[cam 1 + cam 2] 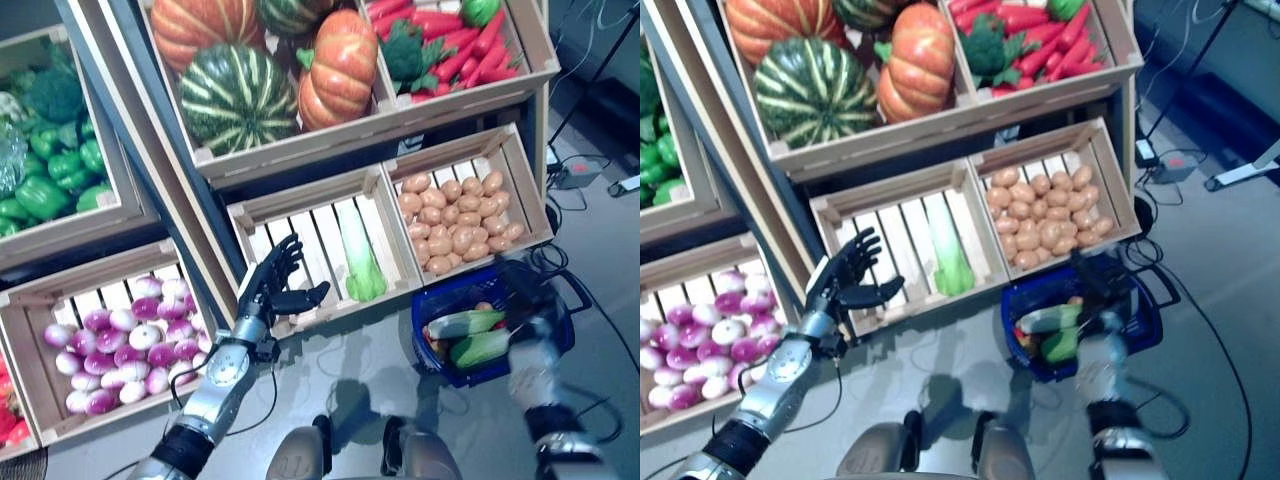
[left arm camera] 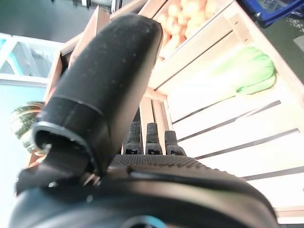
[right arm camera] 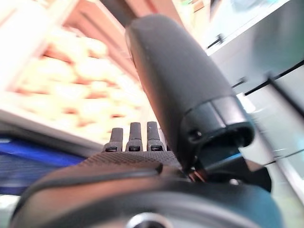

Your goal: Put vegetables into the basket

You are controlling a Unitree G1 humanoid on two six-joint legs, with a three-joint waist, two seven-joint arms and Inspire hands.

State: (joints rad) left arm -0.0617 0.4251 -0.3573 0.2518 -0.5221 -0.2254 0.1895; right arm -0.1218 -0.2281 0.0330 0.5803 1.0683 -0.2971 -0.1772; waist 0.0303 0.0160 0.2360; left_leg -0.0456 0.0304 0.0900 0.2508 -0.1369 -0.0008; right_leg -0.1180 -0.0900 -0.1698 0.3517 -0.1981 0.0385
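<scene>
The blue basket (image 1: 432, 312) stands on the floor by the stand's lower right crate and holds pale green long vegetables (image 1: 478, 347). A light green cabbage (image 1: 359, 262) lies alone in the slatted crate (image 1: 300, 225). My left hand (image 1: 272, 288) is open and empty, its fingers straight, over that crate's front left corner, left of the cabbage. In the left wrist view the fingers (image 2: 151, 137) point into the crate toward the cabbage (image 2: 247, 72). My right hand (image 1: 524, 290) is over the basket's right rim, open and empty, fingers (image 3: 133, 137) straight.
The wooden stand fills the upper scene in tiers. A crate of purple-white round vegetables (image 1: 120, 340) sits left of my left arm. A crate of potatoes (image 1: 455, 215) is just behind the basket. Cables and a power strip (image 1: 575, 175) lie on the grey floor at right.
</scene>
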